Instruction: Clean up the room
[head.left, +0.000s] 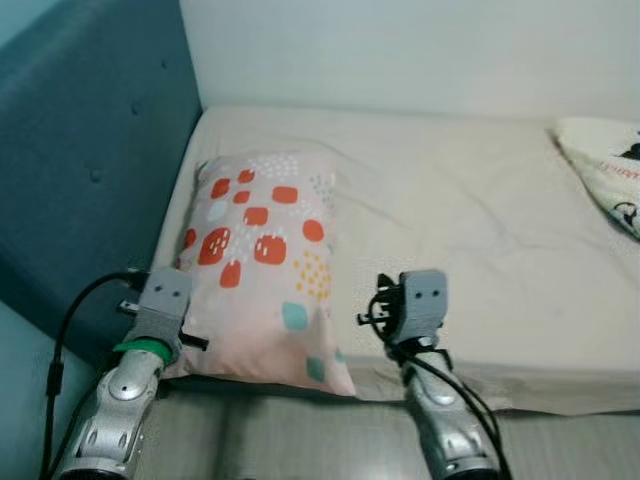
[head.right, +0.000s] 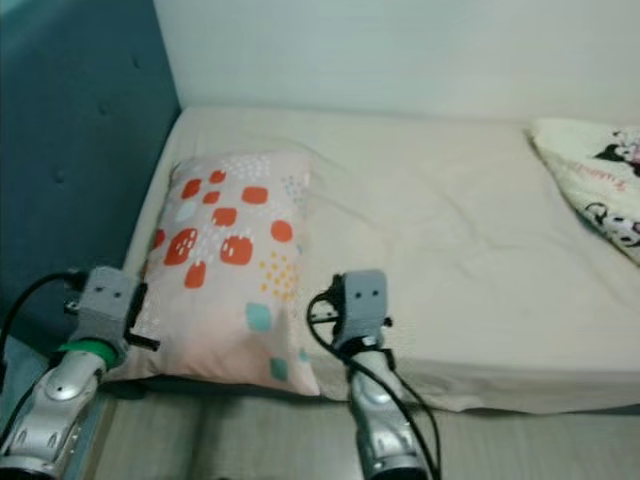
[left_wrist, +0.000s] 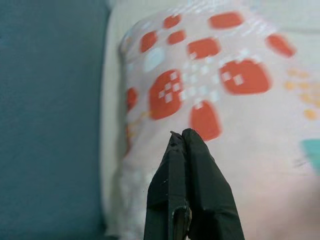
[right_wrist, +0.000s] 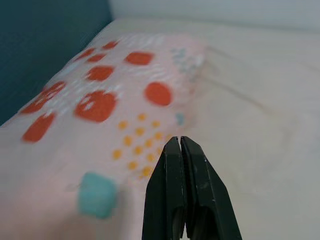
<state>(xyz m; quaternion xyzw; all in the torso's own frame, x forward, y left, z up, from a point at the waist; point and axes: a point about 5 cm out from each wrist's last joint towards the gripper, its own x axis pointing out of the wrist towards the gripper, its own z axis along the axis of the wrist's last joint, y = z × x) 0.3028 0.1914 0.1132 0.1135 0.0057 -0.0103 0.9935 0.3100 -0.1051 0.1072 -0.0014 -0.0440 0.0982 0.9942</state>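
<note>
A pink pillow (head.left: 265, 260) with red, orange and teal patches lies on the cream bed sheet (head.left: 480, 230), close to the headboard. My left gripper (left_wrist: 182, 135) is shut with nothing in it, hovering over the pillow's near left part. My left arm (head.left: 130, 385) reaches in by the pillow's near left corner. My right gripper (right_wrist: 179, 141) is also shut and holds nothing, poised just over the pillow's near right edge. My right arm (head.left: 440, 400) rises at the bed's front edge, beside the pillow's right corner.
A padded teal headboard (head.left: 90, 170) walls off the left side. A white wall (head.left: 420, 50) runs behind the bed. A cream cushion with a cartoon mouse print (head.left: 610, 170) lies at the far right. Grey floor (head.left: 300, 440) shows below the mattress edge.
</note>
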